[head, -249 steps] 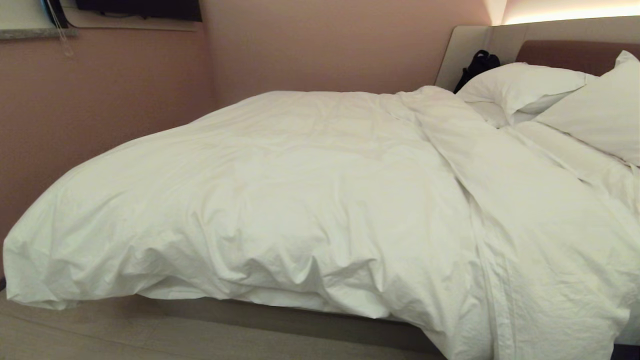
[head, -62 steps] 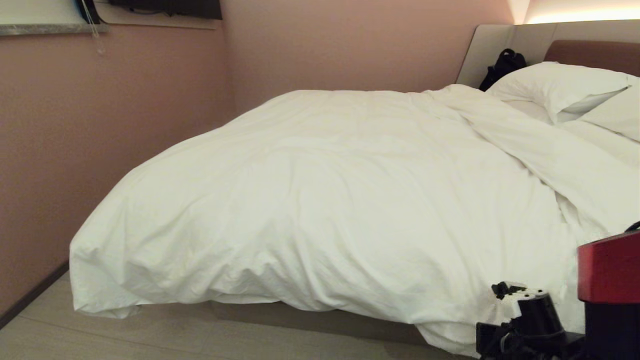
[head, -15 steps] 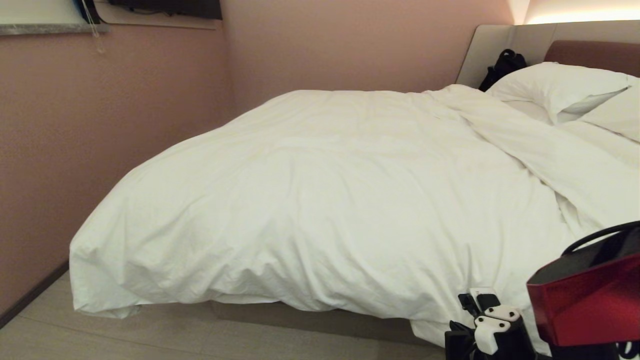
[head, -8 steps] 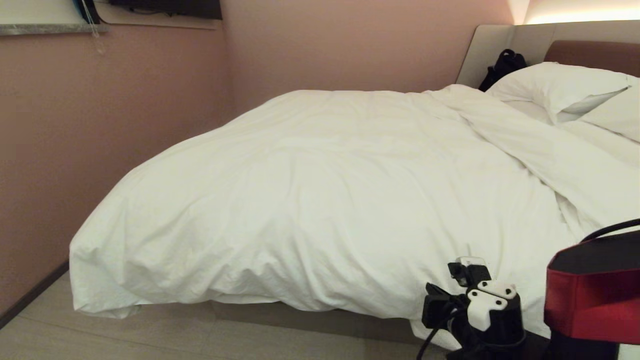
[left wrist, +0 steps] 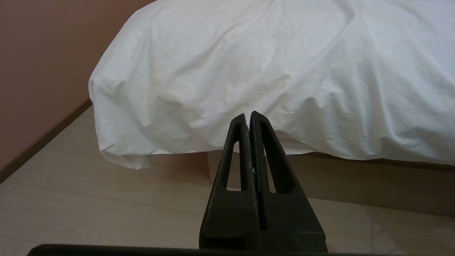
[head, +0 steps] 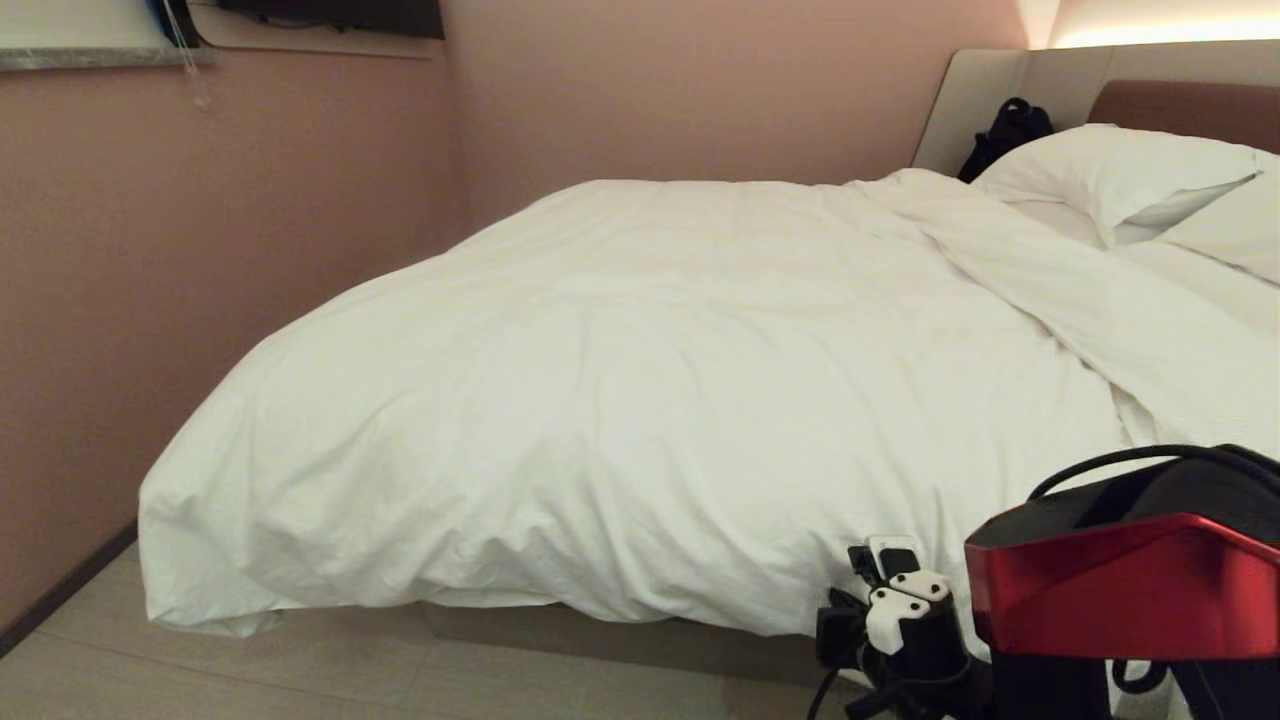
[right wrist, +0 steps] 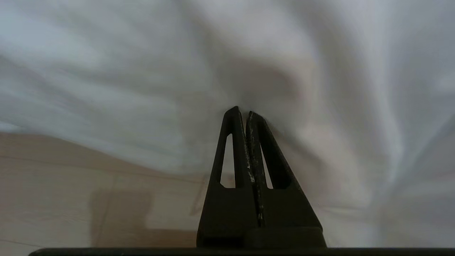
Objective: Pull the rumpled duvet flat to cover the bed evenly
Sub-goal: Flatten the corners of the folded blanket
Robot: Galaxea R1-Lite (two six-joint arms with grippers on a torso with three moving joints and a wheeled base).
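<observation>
The bed (head: pixel 620 645) fills most of the room ahead, its headboard at the far right and its grey-beige base showing only as a strip along the near side. The duvet (head: pixel 640 400) lies heaped over it, bulging toward the near left corner and overhanging that edge, while a folded band runs from the far middle toward the near right, leaving the sheet and pillows (head: pixel 1120 175) bare on the right; that uneven spread is likely why the robot stands at the near side, low by the hanging hem. The right gripper (right wrist: pixel 241 111) sits at the near right, its fingers pressed together and their tips in plain view at the duvet's drooping edge; whether cloth is pinched between them I cannot tell. The left gripper (left wrist: pixel 247 115), fingers together on nothing, is parked low over the floor (left wrist: pixel 106 199), near the overhanging corner but apart from it.
</observation>
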